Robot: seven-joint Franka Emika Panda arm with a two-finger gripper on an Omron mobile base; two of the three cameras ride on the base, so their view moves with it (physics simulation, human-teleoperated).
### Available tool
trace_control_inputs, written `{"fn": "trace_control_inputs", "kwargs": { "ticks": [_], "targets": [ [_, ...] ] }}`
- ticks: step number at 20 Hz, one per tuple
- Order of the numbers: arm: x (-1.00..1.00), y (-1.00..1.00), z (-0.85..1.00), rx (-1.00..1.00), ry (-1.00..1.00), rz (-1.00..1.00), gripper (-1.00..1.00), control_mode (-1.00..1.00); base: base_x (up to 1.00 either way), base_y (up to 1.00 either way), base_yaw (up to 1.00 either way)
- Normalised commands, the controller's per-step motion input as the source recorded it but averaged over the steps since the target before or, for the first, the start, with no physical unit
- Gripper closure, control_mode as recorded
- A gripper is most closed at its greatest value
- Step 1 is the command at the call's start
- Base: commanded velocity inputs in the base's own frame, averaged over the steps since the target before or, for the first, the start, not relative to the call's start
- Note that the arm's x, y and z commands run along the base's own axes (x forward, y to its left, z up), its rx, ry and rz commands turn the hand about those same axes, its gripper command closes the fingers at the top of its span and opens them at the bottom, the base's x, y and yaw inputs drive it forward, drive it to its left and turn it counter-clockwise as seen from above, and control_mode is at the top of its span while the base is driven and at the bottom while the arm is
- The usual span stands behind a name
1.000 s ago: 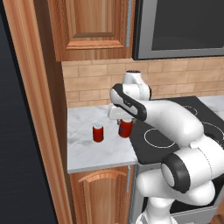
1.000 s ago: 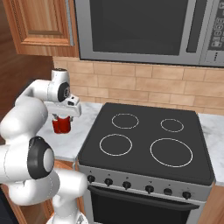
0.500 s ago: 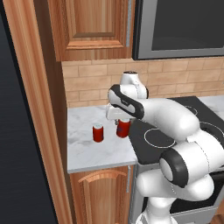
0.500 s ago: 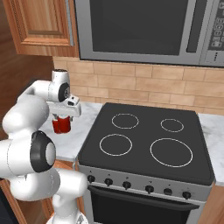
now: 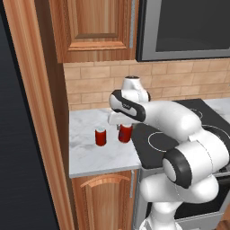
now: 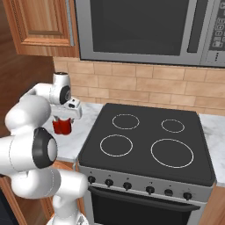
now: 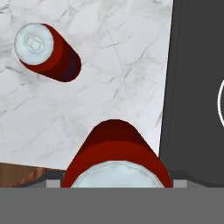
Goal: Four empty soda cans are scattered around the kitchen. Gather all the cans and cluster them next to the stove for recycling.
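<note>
Bare marble counter around two upright soda cans.

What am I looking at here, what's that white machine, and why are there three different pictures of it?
The white machine is a robot arm with a two-finger gripper, working in a computer-rendered kitchen. Two pictures come from cameras on its base, one behind it to the left and one to the right. The third comes from a camera on the hand, looking straight down past the gripper.

On the marble counter left of the stove stands one small red soda can, and another is held above it. The near can is right under the hand, between the fingers, close to the stove's edge. The far can stands apart, further from the stove. A microwave hangs above.
</note>
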Motion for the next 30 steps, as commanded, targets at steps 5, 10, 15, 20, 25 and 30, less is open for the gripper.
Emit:
{"fn": "trace_control_inputs", "kwargs": {
  "ticks": [5, 10, 15, 20, 25, 30],
  "targets": [
    [0.13, 0.00, -0.15, 0.00, 0.00, 0.00, 1.00, -1.00, 0.00, 0.00, 0.00],
    [0.11, 0.00, -0.13, 0.00, 0.00, 0.00, 1.00, -1.00, 0.00, 0.00, 0.00],
    [0.18, 0.00, -0.15, 0.00, 0.00, 0.00, 1.00, -1.00, 0.00, 0.00, 0.00],
    [0.21, 0.00, -0.14, 0.00, 0.00, 0.00, 1.00, -1.00, 0.00, 0.00, 0.00],
    [0.21, 0.06, -0.12, 0.00, 0.00, 0.00, 1.00, -1.00, 0.00, 0.00, 0.00],
    [0.19, 0.12, -0.11, 0.00, 0.00, 0.00, 1.00, -1.00, 0.00, 0.00, 0.00]
  ]
}}
